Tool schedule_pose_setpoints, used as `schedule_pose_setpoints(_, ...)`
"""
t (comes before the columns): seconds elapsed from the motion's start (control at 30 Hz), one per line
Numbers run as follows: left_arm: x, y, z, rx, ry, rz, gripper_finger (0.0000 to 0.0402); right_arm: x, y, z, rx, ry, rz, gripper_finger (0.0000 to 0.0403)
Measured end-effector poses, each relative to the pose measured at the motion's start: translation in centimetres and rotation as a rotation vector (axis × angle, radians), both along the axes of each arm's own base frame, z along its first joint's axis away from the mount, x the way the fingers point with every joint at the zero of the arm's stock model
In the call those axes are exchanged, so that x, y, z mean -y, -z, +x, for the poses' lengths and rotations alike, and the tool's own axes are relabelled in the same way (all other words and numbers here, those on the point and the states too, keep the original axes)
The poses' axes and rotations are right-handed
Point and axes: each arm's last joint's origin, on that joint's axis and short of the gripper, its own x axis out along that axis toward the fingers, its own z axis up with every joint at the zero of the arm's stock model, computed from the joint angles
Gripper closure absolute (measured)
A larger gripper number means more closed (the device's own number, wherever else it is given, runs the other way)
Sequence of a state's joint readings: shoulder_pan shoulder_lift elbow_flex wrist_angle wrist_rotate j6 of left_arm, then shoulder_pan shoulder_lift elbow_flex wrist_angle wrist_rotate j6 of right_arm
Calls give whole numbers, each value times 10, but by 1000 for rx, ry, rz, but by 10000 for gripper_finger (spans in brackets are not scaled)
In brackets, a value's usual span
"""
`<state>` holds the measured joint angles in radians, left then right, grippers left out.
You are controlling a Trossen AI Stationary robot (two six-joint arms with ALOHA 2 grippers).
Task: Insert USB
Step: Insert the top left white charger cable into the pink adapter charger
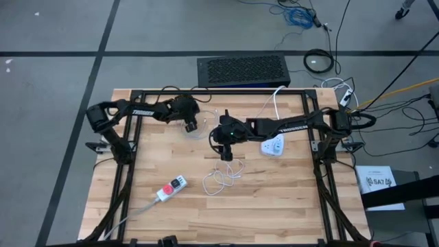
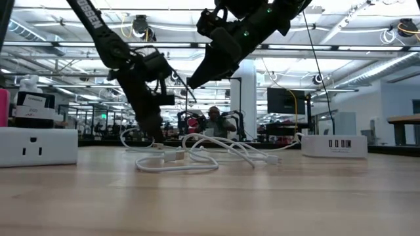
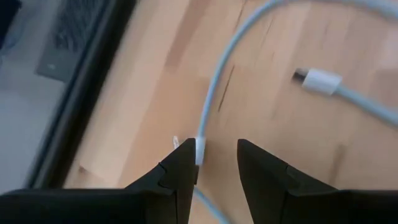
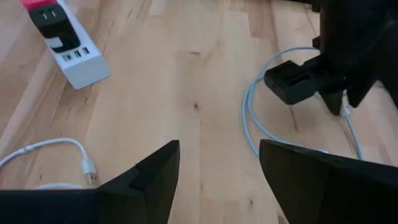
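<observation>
Two white USB cables (image 1: 221, 180) loosely looped; left hand (image 3: 214, 163) part-open around one; right hand (image 4: 217, 162) part-open, empty.

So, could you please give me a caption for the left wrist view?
Left gripper open low over the wooden table, white cable running between its fingers, a loose plug lying beyond.

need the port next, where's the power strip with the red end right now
In the high view the power strip lies on the table's front left part, just left of the loose white cable, with neither gripper near it.
</observation>
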<state>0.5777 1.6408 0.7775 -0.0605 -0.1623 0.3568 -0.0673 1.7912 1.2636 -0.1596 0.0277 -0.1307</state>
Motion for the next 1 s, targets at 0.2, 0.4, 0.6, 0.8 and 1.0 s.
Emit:
schedule_pose_setpoints(0.2, -8, 18, 0, -45, -23, -32, 276, 0, 0, 0, -3, -10, -9, 190)
schedule_pose_setpoints(0.4, -10, 21, 2, -56, -25, -43, 289, 0, 1, -1, -10, -11, -7, 190)
schedule_pose_setpoints(0.6, -10, 17, 5, -23, 2, -71, 387, 2, 1, -1, -13, -7, -11, 190)
schedule_pose_setpoints(0.8, -11, 10, 6, 42, -35, -63, 398, 1, -3, -5, -28, -18, -25, 190)
schedule_pose_setpoints(1.0, -6, -23, 0, 151, -58, -58, 399, 1, -29, -20, -10, -3, -44, 190)
